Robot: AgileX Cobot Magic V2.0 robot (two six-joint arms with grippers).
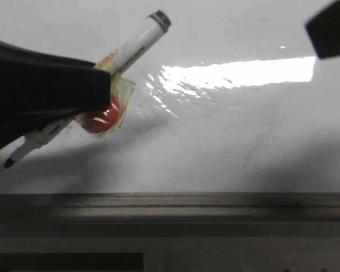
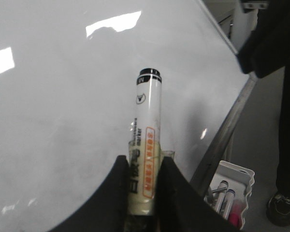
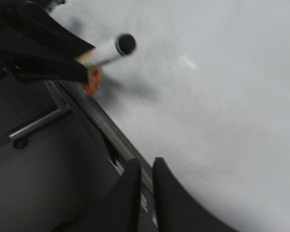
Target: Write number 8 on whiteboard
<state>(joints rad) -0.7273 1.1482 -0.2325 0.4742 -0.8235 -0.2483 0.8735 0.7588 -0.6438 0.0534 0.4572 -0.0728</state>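
My left gripper is shut on a white marker with orange print. The marker slants, with its black end cap up right and its dark tip down left, close to the whiteboard. I cannot tell whether the tip touches the board. Tape and a red piece sit at the grip. The left wrist view shows the marker clamped between the fingers. No figure 8 shows on the board. My right gripper is shut and empty over the board's frame, and shows at the top right of the front view.
A grey metal frame strip runs along the board's near edge and also shows in the right wrist view. A white tray of spare markers sits beyond the frame. A person's dark leg and shoe stand beside it.
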